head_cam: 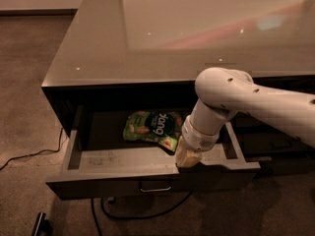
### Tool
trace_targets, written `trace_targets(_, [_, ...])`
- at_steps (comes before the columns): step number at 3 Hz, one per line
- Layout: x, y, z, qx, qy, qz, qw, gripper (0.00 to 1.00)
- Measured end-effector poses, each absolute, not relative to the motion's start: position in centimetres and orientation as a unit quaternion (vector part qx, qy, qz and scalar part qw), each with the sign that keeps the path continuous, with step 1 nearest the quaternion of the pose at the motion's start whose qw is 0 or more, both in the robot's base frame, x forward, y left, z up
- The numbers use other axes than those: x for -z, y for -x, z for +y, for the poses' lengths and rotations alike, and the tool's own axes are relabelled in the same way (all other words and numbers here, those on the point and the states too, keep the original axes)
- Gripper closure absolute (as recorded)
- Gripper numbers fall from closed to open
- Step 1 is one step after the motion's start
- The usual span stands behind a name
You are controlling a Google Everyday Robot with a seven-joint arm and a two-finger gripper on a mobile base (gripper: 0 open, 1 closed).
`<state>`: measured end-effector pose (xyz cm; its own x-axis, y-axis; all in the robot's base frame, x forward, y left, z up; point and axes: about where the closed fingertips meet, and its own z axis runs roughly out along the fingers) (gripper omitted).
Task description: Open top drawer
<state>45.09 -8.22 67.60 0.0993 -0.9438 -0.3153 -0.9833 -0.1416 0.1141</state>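
Note:
The top drawer (123,161) stands pulled out from under the grey counter, its grey floor and sides showing. Its dark front panel carries a small metal pull handle (155,186) at the centre. A green snack bag (153,127) lies on the drawer floor towards the back. My white arm reaches down from the right, and my gripper (187,156) sits at the drawer's front rim, right of centre, above and to the right of the handle.
The glossy grey counter top (197,33) overhangs the drawer. Darker drawers of the other column (275,146) sit to the right. A black cable (29,156) runs over the floor at the left, another loops under the drawer front (142,213).

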Motion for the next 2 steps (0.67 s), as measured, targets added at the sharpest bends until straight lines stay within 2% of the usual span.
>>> trace_targets(2, [-67.60, -45.09, -8.22, -0.158, 0.739, 0.652, 0.062, 0.35])
